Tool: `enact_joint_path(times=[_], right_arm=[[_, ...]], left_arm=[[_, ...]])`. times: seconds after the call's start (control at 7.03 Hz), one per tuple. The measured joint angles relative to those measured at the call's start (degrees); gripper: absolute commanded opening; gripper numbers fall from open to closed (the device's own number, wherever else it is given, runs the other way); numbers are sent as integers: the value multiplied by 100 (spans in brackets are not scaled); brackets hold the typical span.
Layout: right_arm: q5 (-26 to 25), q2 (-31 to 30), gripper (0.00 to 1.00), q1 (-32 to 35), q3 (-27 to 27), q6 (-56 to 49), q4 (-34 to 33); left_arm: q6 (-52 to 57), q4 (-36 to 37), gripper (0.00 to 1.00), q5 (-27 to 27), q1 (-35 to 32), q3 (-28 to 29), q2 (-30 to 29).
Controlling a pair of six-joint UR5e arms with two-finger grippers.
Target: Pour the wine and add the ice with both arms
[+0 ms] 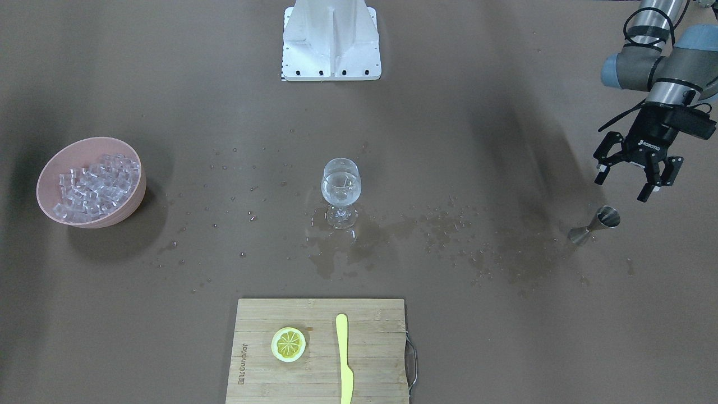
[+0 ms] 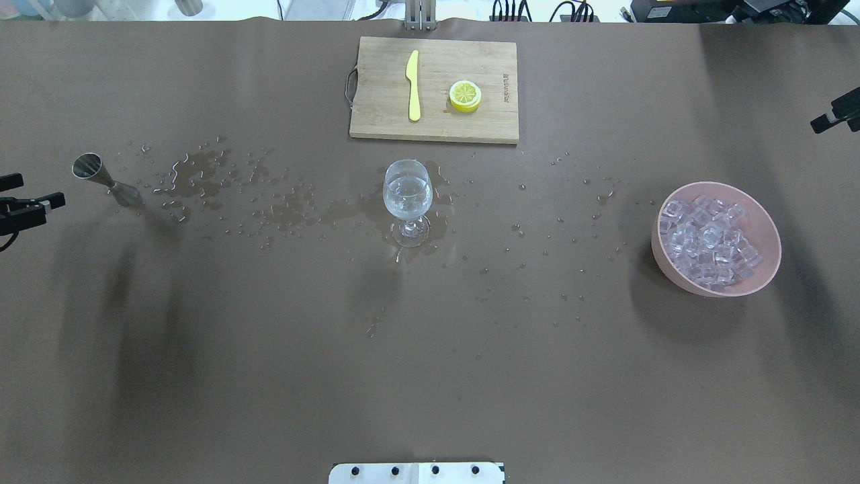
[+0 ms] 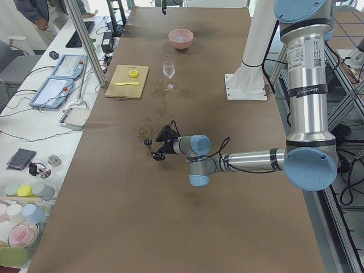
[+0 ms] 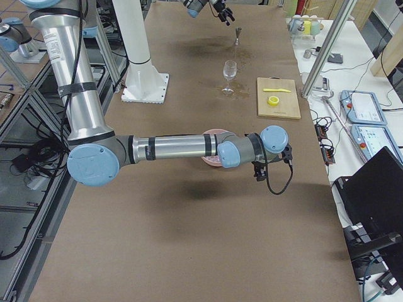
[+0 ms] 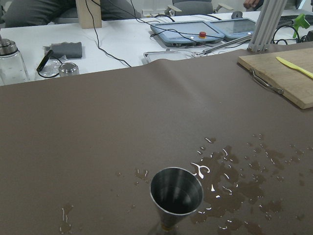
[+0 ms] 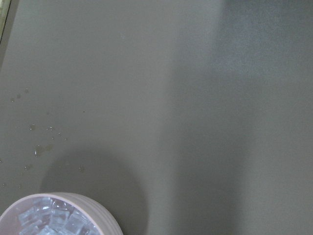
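Where wine [image 1: 341, 191] pools, it looks colourless — water-like.

You will find the left gripper [image 1: 624, 185] angled downward, jaws spread, holding nothing. The right arm [image 4: 176, 148] extends level; the right gripper [image 4: 259, 171] jaws are open.

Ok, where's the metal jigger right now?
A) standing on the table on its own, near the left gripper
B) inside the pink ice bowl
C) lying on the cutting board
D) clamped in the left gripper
A: the jigger stands on the wet table, while the left gripper hangs nearby with its fingers spread and nothing between them.
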Motion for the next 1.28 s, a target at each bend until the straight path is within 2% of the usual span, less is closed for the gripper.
enact_joint_path(times=[0.14,0.28,0.43,0.57,0.71,0.85,1.14,1.28], right_arm=[[-73,1,100,-13,91,157,4],[-197,-8,100,-37,262,256,6],[-367,-72,100,-115,552,398,6],[-621,-203,100,-304,970,749,7],[-919,-363,100,-593,1393,1249,6],[-1208,-516,100,-937,1764,1817,5],[-1661,-666,96,-1671,2329,2845,-11],[-1854,-760,89,-2006,2536,3031,-21]], left_arm=[[10,470,99,-756,-541,-11,14],[265,1478,99,-2126,-1553,-21,-95],[972,2538,99,-3086,-2388,15,-247],[1744,3494,99,-3246,-2829,97,-386],[2153,4335,99,-3085,-2992,162,-568],[2323,4878,99,-3000,-3039,186,-712],[2402,5300,99,-2964,-3055,144,-825],[2404,5339,99,-2964,-3058,132,-843]])
